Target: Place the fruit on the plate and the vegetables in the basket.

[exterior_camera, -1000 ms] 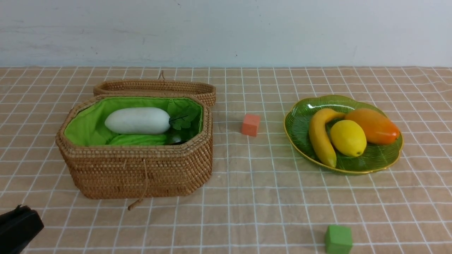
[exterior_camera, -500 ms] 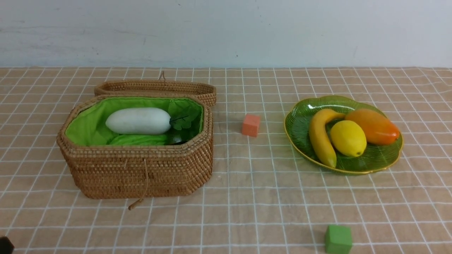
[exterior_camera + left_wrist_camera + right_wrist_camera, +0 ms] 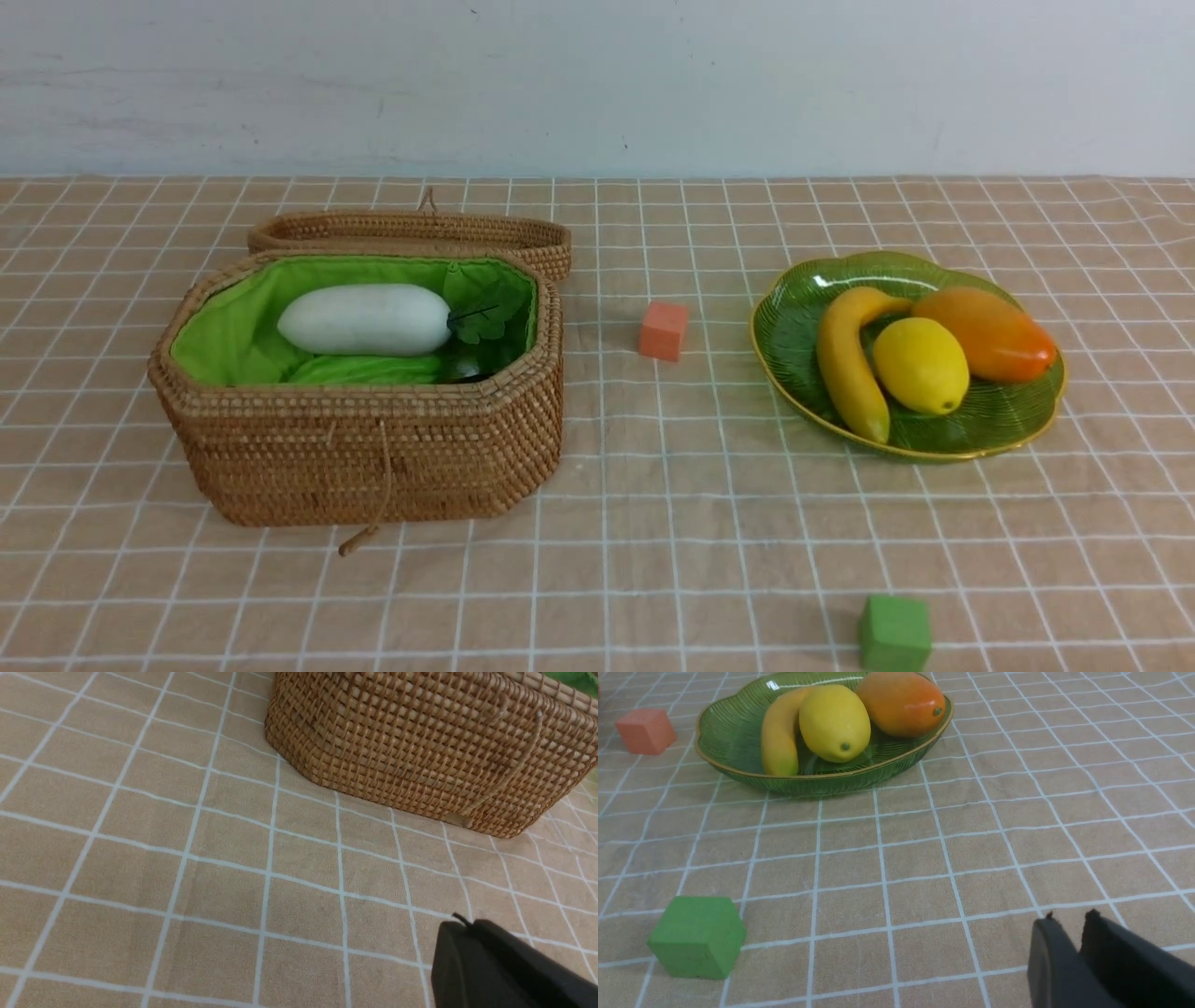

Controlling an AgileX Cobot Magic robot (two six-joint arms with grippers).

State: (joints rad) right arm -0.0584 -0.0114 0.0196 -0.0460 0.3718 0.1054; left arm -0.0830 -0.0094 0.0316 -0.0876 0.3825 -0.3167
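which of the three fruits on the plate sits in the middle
The round yellow lemon. It lies between the long yellow banana and the orange-yellow mango on the green leaf-shaped glass plate.

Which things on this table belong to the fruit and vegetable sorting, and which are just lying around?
Part of the job: banana, lemon, mango, plate, white radish, basket.
Just lying about: orange cube, green cube.

No lettering, label, brand, number or sign can be read anywhere in these views, on any object or on the checked tablecloth (image 3: 653,523).
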